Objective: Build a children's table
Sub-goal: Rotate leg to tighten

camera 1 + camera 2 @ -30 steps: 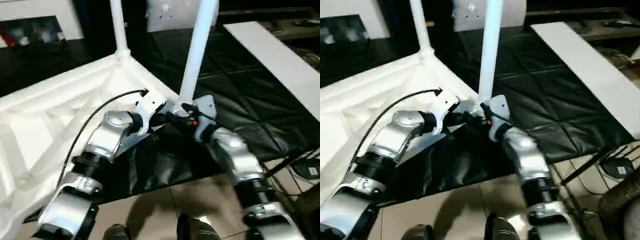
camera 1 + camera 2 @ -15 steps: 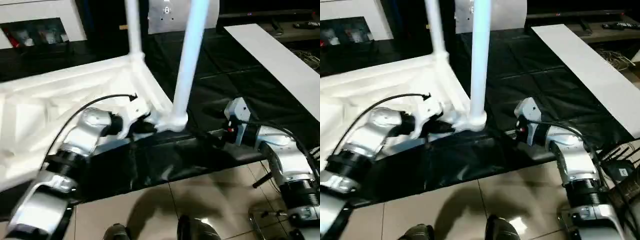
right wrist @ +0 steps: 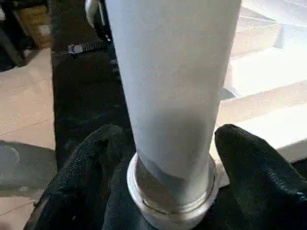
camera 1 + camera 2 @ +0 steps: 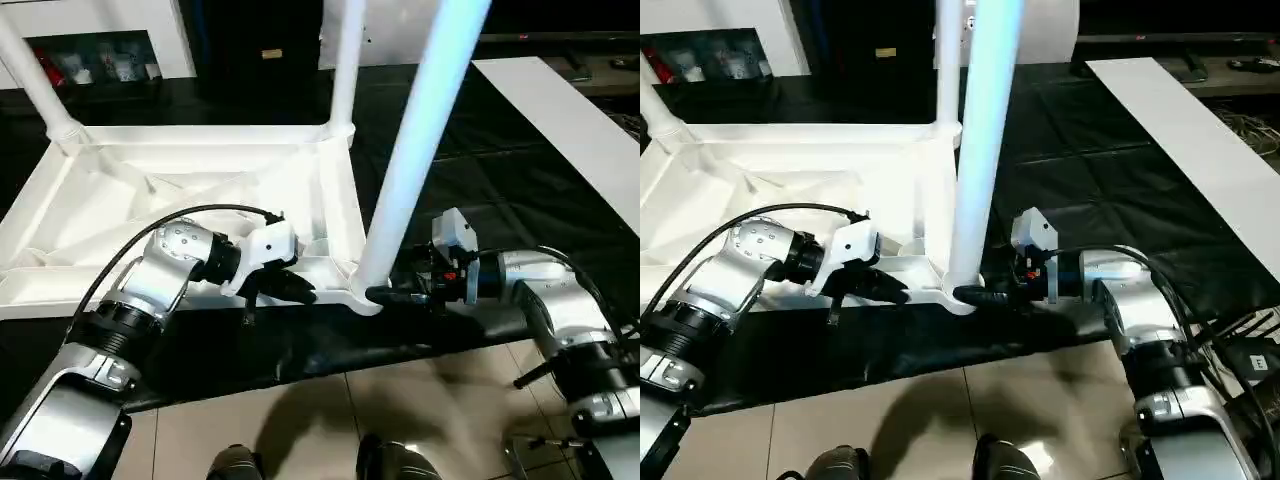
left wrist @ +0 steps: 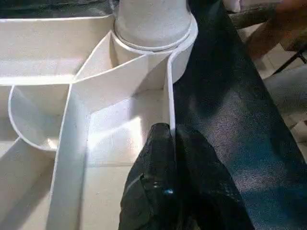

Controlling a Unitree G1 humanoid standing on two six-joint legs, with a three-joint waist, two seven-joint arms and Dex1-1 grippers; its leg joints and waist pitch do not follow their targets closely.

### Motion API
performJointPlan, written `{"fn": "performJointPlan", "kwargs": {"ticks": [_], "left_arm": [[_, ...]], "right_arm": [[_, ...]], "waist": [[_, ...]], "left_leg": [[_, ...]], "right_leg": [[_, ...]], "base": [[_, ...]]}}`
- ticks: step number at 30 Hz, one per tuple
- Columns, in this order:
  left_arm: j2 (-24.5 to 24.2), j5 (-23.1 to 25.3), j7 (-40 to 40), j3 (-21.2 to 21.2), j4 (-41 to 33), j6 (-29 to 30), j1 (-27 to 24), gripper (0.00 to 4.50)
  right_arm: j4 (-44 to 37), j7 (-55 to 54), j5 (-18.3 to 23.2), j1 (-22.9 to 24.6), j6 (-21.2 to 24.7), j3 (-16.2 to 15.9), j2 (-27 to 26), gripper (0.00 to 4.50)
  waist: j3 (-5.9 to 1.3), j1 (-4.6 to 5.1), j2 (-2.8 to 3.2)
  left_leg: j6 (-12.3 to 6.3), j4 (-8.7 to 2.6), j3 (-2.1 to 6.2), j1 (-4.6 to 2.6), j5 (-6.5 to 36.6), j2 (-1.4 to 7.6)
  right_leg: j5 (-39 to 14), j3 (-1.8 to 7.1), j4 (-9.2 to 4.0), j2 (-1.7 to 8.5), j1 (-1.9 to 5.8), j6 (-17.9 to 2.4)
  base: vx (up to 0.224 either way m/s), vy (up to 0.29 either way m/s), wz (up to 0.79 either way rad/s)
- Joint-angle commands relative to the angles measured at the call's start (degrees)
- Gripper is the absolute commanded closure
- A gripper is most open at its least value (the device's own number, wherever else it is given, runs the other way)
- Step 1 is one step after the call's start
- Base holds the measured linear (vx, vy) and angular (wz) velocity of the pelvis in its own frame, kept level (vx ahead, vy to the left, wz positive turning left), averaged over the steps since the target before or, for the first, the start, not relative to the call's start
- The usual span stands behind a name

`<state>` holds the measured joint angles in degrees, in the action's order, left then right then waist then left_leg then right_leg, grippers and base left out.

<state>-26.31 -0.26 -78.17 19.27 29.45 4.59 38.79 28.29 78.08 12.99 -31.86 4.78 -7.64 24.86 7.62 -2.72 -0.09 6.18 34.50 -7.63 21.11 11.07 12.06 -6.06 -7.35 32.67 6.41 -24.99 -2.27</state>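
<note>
Table (image 4: pixel 190 190) lies upside down at centre left on the black tabletop (image 4: pixel 520 190). Near leg (image 4: pixel 415 160) stands in its corner socket; right gripper (image 3: pixel 163 158), fingers spread, straddles its base. Left gripper (image 5: pixel 169 143) pinches the rim. Brace there while twisting the leg home.

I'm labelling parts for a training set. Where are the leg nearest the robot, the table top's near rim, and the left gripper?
nearest leg (image 4: pixel 415 160), left eye view, mid shaft.
table top (image 4: pixel 180 300), left eye view, near rim.
left gripper (image 4: pixel 300 293), left eye view, fingertips at the rim.
</note>
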Motion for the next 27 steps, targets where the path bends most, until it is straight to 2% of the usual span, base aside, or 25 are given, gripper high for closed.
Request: {"fn": "performJointPlan", "kwargs": {"ticks": [1, 2, 3, 8, 14, 21, 22, 24, 25, 27], "left_arm": [[0.33, 0.58, -2.54, 2.37, -1.39, -1.11, -0.49, 4.5], [0.28, 0.57, -2.78, 2.41, -1.38, -1.22, -0.47, 4.5], [0.22, 0.6, -3.04, 2.45, -1.36, -1.29, -0.45, 4.5], [-0.12, 0.47, -3.5, 2.74, -1.14, -1.58, -0.34, 4.5], [-0.21, 0.87, -3.41, 2.79, -0.72, -1.61, -0.17, 4.5], [0.36, 1.18, -0.67, 1.83, 0.24, 0.64, 0.42, 4.5], [1.1, 0.51, 1.08, 0.77, -0.23, 2.87, 0.51, 4.5], [1.91, -0.14, 2.96, -0.25, -1.06, 5.2, 0.59, 4.5], [2.33, -0.38, 4.05, -0.74, -1.59, 6.55, 0.64, 4.5], [3.43, -0.53, 6.35, -1.46, -2.22, 8.56, 0.93, 4.5]], "right_arm": [[0.91, 1.48, 0.5, -0.89, 0.03, -0.53, 0.0, 1.42], [1.44, 2.05, 0.53, -1.32, 0.0, -0.65, -0.11, 1.52], [2.03, 2.58, 0.53, -1.7, -0.13, -0.83, -0.15, 1.52], [3.74, 4.21, 0.55, -2.69, -0.22, -1.52, -0.29, 2.08], [4.31, 5.41, 0.5, -2.98, -0.19, -1.88, -0.54, 2.5], [1.08, 3.51, 1.21, -0.86, 1.86, -1.62, -0.98, 2.57], [-1.24, 0.92, 1.05, 0.67, 3.29, -1.47, -1.43, 2.57], [-3.47, -2.46, 0.37, 2.26, 4.2, -1.44, -2.24, 2.57], [-4.73, -4.59, 0.02, 3.15, 4.84, -1.37, -2.86, 2.57], [-6.02, -9.96, -0.83, 3.95, 7.32, -0.99, -4.9, 2.57]], "waist": [[-5.52, 0.32, -0.76], [-5.53, 0.24, -0.81], [-5.53, 0.16, -0.7], [-5.46, -0.17, -0.57], [-5.55, -0.28, -0.59], [-5.48, -0.38, -0.46], [-5.41, -0.34, -0.41], [-5.28, -0.41, -0.53], [-5.19, -0.25, -0.41], [-4.95, -0.12, -0.45]], "left_leg": [[-6.9, -3.97, -1.49, 0.21, 8.19, 0.38], [-6.63, -3.93, -1.59, 0.07, 8.33, 0.35], [-6.48, -3.96, -1.61, 0.07, 8.37, 0.38], [-5.99, -3.99, -1.81, -0.1, 8.81, 0.48], [-5.82, -4.03, -1.85, -0.05, 8.74, 0.5], [-5.71, -4.07, -1.89, -0.15, 8.87, 0.5], [-5.59, -4.11, -1.86, -0.07, 9.0, 0.46], [-5.15, -4.19, -1.86, -0.22, 9.57, 0.4], [-4.56, -4.3, -1.76, -0.02, 10.41, 0.31], [-3.81, -4.28, -1.73, -0.45, 12.3, 0.04]], "right_leg": [[-21.46, 2.57, -3.04, 1.53, 4.5, -11.14], [-22.53, 2.82, -3.02, 1.59, 4.4, -10.92], [-23.17, 2.87, -3.05, 1.67, 4.42, -10.92], [-23.91, 2.92, -3.15, 1.57, 4.26, -10.59], [-22.87, 3.05, -2.94, 1.54, 4.34, -10.88], [-23.04, 3.04, -3.02, 1.48, 4.28, -10.85], [-23.27, 3.03, -3.03, 1.44, 4.35, -10.74], [-24.84, 3.02, -3.38, 1.51, 4.26, -10.05], [-26.88, 2.88, -3.57, 1.53, 4.44, -9.06], [-31.24, 2.63, -4.35, 1.51, 4.02, -7.3]], "base": [[0.0, 0.0, 0.0], [0.0, 0.0, 0.0], [0.0, 0.0, 0.0], [0.0, 0.0, 0.0], [0.0, 0.0, 0.0], [0.0, 0.0, 0.0], [0.0, 0.0, 0.0], [0.0, 0.0, 0.0], [0.0, 0.0, 0.0], [0.0, 0.0, 0.0]]}}
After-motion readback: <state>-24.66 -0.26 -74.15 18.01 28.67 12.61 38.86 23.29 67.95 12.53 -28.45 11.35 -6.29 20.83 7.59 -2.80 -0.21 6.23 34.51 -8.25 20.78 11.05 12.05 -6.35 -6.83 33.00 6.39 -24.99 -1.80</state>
